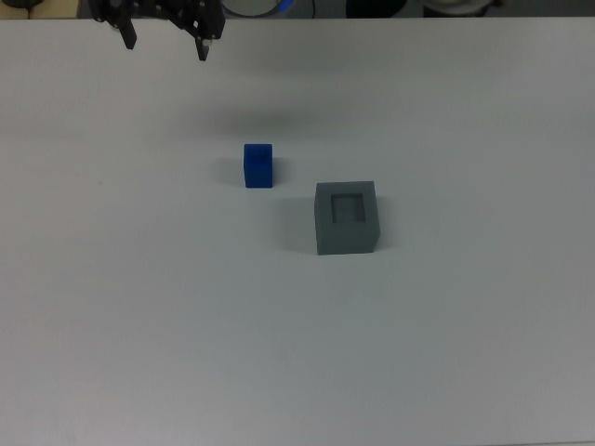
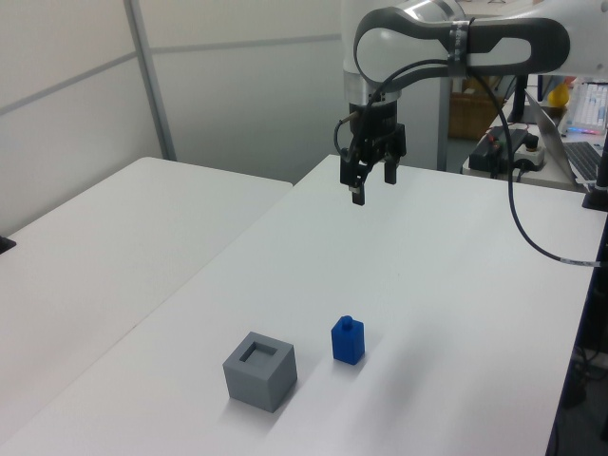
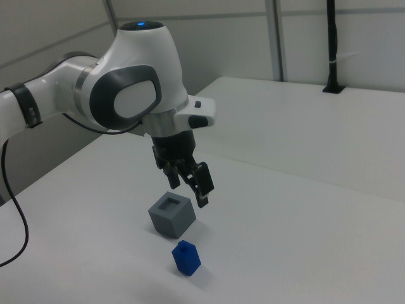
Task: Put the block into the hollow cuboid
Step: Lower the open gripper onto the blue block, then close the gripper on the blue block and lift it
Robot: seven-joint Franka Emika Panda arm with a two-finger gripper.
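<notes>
The blue block (image 1: 258,165) stands on the white table (image 1: 139,307), with a small stud on its top in the left view (image 2: 348,340) and the right view (image 3: 186,258). The grey hollow cuboid (image 1: 347,216) sits close beside it, toward the top view's lower right, its square recess facing up and empty (image 2: 260,370) (image 3: 171,214). My gripper (image 1: 167,45) hangs open and empty well above the table, at the top view's upper edge, far from both objects (image 2: 372,185) (image 3: 188,187).
A second white table (image 2: 85,237) adjoins along a seam on the left view's left. Cables and desk clutter (image 2: 518,142) lie behind the arm's base. A black post (image 3: 332,44) stands on the far table in the right view.
</notes>
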